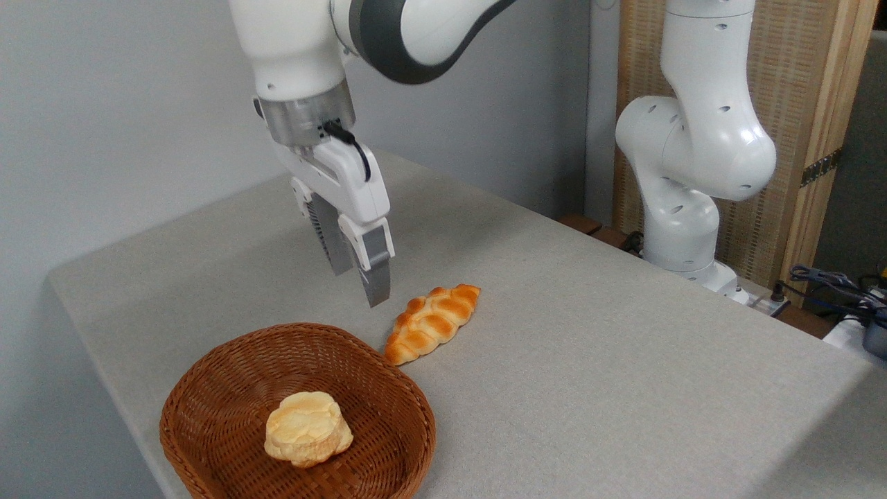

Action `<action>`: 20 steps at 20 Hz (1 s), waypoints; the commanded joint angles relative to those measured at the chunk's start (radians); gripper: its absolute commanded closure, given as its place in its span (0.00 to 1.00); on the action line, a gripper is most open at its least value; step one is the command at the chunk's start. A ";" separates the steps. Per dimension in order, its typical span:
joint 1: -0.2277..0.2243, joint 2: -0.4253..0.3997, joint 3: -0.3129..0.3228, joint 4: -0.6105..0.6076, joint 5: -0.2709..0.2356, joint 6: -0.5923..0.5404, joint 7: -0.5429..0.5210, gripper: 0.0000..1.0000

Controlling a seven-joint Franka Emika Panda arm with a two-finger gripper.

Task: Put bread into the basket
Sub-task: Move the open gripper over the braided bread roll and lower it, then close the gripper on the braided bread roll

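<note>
Item 1. Long braided loaf, golden-orange with paler seams and tapered ends (the bread [433, 324]). Lies flat on the grey cloth-covered table [624, 360], slanted, its lower tip just beside the basket's far rim; whether tip and rim touch cannot be told. Not yet in the basket, not held by anything.

Item 2. Shallow rounded brown wicker basket [229, 367]. Stands at the table's near left corner. Room remains around its present content, so the loaf should fit if laid along the free side.

Item 3. Round, pale yellow puffy bun [307, 427]. Rests inside the basket, toward its near side. Not the item wanted.

Item 4. White two-finger gripper [355, 278] on the white and grey robot arm [693, 138]. Hangs in the air, pointing down, above the table behind the basket and up-left of the loaf, clear of both. The two grey fingers [375, 267] overlap from this angle; they carry nothing, and a wide gap stands between them. The height probably keeps it clear of the basket rim on approach.

Step judged in hand: reaching toward the loaf. The grasp is likely best across the narrow middle, where the braid is thickest.
</note>
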 commanded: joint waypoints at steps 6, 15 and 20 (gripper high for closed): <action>-0.001 -0.001 -0.019 -0.144 -0.015 -0.007 -0.014 0.00; -0.001 0.034 -0.019 -0.189 -0.003 -0.002 -0.005 0.00; -0.001 0.052 -0.019 -0.190 -0.003 0.003 -0.004 0.00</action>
